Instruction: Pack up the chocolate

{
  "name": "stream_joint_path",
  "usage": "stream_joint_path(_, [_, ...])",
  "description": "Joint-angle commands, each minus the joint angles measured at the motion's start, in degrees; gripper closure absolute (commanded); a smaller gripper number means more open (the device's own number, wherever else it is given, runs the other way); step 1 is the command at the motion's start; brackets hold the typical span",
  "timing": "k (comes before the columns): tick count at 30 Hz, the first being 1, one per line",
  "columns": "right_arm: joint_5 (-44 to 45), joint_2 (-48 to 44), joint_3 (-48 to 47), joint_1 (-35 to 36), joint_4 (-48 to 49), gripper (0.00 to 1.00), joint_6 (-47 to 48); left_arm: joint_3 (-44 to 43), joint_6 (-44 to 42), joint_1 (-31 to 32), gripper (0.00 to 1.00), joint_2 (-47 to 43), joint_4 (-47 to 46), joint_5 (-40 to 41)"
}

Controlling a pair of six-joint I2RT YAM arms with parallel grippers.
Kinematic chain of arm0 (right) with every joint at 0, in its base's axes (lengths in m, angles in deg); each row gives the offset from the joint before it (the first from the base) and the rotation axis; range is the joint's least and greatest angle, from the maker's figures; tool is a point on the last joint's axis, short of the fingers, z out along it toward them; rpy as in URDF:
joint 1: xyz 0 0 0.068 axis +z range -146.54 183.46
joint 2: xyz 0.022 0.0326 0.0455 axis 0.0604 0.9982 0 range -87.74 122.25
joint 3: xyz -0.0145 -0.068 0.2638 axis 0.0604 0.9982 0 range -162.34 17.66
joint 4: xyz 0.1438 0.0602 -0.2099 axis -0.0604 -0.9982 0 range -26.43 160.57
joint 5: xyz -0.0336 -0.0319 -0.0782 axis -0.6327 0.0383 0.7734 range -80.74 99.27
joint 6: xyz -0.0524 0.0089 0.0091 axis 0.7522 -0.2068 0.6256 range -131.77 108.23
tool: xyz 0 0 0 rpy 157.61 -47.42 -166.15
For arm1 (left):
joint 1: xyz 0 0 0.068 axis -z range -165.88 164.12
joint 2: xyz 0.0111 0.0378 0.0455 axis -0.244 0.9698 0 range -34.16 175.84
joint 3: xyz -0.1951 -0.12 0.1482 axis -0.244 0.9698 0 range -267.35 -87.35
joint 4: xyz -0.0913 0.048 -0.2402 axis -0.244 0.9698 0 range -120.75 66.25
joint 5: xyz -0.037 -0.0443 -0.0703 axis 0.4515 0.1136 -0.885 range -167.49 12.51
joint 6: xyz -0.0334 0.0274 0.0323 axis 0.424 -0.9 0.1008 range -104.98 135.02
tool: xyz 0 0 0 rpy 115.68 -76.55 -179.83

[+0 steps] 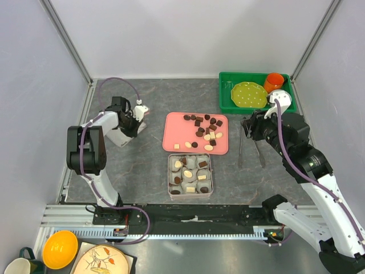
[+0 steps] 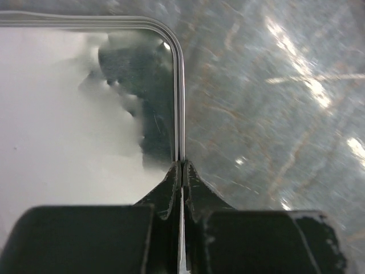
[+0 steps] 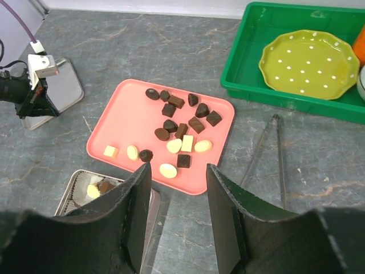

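Note:
Several dark and cream chocolate pieces (image 1: pixel 202 132) lie loose on the pink tray (image 1: pixel 177 128); they also show in the right wrist view (image 3: pixel 179 128). More pieces sit in white paper cups in the square tin (image 1: pixel 211 171), whose corner shows in the right wrist view (image 3: pixel 77 182). My right gripper (image 1: pixel 248 127) is open and empty, hovering right of the tray (image 3: pixel 178 168). My left gripper (image 1: pixel 140 111) is at the far left, shut (image 2: pixel 182 162) on the rim of the silver tin lid (image 2: pixel 68 114), which lies on the table (image 3: pixel 63 91).
Metal tongs (image 1: pixel 251 149) lie on the table right of the pink tray (image 3: pixel 268 154). A green bin (image 1: pixel 228 85) at the back right holds a dotted yellow-green plate (image 1: pixel 248 95) and an orange cup (image 1: pixel 274 81). Grey walls close in both sides.

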Motion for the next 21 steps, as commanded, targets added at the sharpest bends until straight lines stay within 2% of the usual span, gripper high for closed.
stream_joint_path(1, [-3.8,-0.2,2.5,0.3,3.7,0.48,2.0,-0.4,-0.1,0.5,0.99,-6.4,9.0,-4.5])
stream_joint_path(7, [-12.1,-1.2,10.4,0.3,13.1,0.45,4.9,0.1,0.6,2.2,0.99,-17.4,15.8,-7.6])
stream_joint_path(13, [-19.8,-5.3,24.9,4.1,33.5,0.38,15.9,-0.9,2.1,6.1,0.99,-26.4,23.1,-9.4])
stream_joint_path(14, [-20.2,-5.4,26.6,6.1,40.0,0.33,17.9,-1.0,2.3,8.0,0.99,-27.6,24.1,-9.5])
stream_joint_path(15, [-21.0,-5.0,29.2,7.2,42.1,0.30,21.1,-1.2,2.5,9.0,0.99,-28.4,26.1,-9.5])
stream_joint_path(17, [-21.3,-2.0,30.4,10.9,45.5,0.24,24.9,-1.5,3.0,12.5,0.99,-30.7,27.9,-9.2])
stream_joint_path(21, [-20.8,5.5,27.3,16.5,45.1,0.20,32.2,-2.1,4.2,18.8,0.98,-33.6,32.1,-7.8])
